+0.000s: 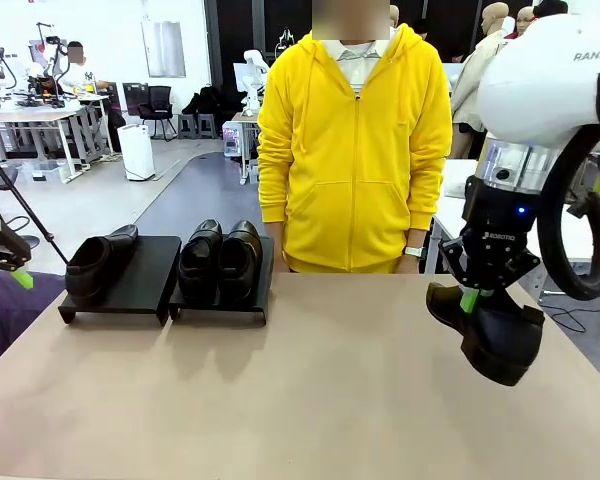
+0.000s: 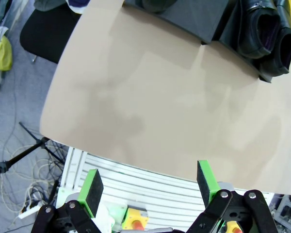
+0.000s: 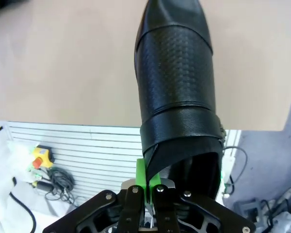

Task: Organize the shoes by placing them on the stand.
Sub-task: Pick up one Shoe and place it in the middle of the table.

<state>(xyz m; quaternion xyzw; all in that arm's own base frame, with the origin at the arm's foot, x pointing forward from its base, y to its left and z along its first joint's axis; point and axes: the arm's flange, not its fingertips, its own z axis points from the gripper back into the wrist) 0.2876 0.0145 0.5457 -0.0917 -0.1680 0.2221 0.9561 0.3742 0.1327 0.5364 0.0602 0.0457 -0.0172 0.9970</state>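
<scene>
Black leather shoe (image 1: 492, 335) hangs clenched by its collar in the right gripper (image 1: 470, 298), toe lying toward 9 o'clock, where the stand (image 1: 130, 275) holds its one free place; left gripper (image 2: 150, 187) is released.

Not much to read from my end. On the front camera, the right gripper (image 1: 477, 297) has "ROBOTIQ" in small white letters across its black body, just under the blue light. Up top on the big white joint of the right arm (image 1: 545, 85) I get dark letters "RAN" and then the frame edge cuts it off, so that's part of a longer word. The shoes, the stand and the person's yellow hoodie show no print I can make out, and both wrist cams give me nothing legible, just blurry stuff on the floor.
</scene>
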